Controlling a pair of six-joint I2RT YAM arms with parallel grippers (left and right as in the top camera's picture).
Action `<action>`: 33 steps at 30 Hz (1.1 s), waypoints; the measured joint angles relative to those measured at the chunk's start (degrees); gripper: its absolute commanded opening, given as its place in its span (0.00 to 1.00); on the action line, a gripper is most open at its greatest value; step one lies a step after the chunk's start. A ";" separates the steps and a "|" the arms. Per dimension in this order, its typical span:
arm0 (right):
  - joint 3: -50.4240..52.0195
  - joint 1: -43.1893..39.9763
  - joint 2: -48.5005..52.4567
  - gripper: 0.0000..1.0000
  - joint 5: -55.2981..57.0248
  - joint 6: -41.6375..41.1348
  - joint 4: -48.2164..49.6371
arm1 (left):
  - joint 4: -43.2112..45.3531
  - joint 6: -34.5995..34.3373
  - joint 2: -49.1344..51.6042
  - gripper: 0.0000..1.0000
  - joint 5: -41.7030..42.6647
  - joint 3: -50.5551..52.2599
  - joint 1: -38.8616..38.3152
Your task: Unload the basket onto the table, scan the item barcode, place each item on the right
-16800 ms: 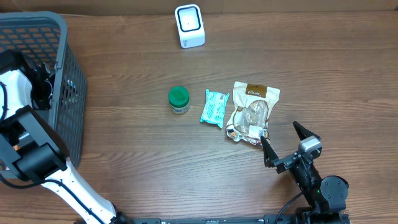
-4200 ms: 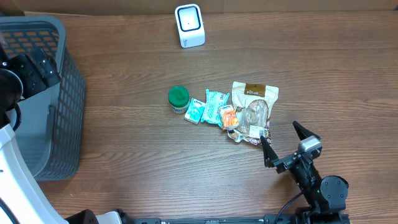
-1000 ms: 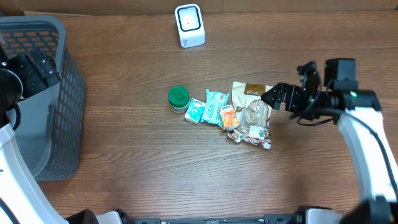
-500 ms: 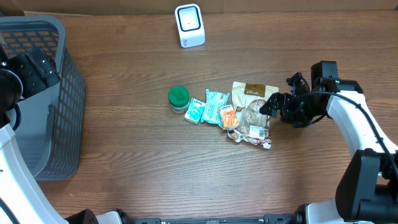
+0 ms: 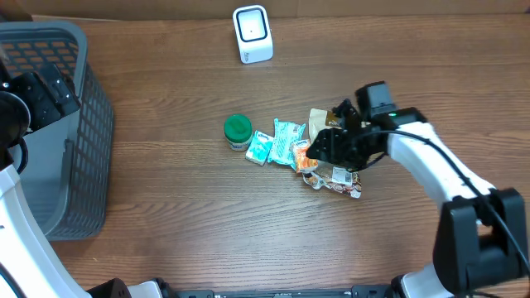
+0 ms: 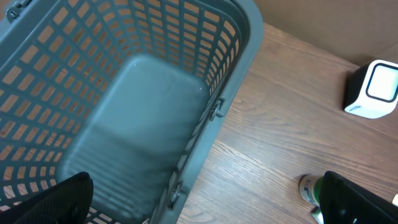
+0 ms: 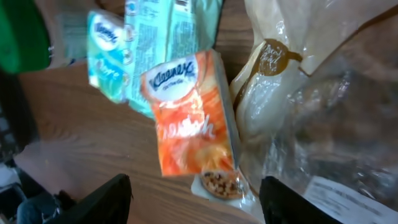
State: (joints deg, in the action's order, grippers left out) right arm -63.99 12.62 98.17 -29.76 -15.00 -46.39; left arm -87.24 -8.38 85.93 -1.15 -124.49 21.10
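A white barcode scanner stands at the table's far edge. In a row at the middle lie a green-lidded jar, two teal tissue packs, an orange Kleenex pack and a clear snack bag. My right gripper hovers open over the orange pack and the bag's left edge. In the right wrist view the orange pack lies just ahead of the right gripper, with the bag to its right. My left gripper hangs open above the grey basket, holding nothing.
The grey basket fills the table's left end. The left arm stands over it. In the left wrist view the scanner and the jar sit right of the basket. Bare wood lies between the scanner and the row.
My right arm has swung left from the table's right side to above the orange pack and bag. Its jaws have drawn somewhat closer. The left arm has risen.
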 measured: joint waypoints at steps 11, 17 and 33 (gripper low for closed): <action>0.68 4.11 4.37 0.70 2.56 -7.45 6.91 | -0.02 0.00 0.00 1.00 0.02 0.00 0.00; 0.68 8.02 4.37 0.69 2.38 -5.81 7.65 | -0.02 0.00 0.00 1.00 0.00 0.00 0.00; -0.13 13.14 4.37 0.74 -4.50 -0.33 9.53 | 0.00 0.00 0.00 0.99 0.00 0.00 0.00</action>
State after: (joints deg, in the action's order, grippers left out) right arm -64.12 25.76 102.54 -34.26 -15.33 -36.86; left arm -87.24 -8.38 85.93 -1.15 -124.49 21.10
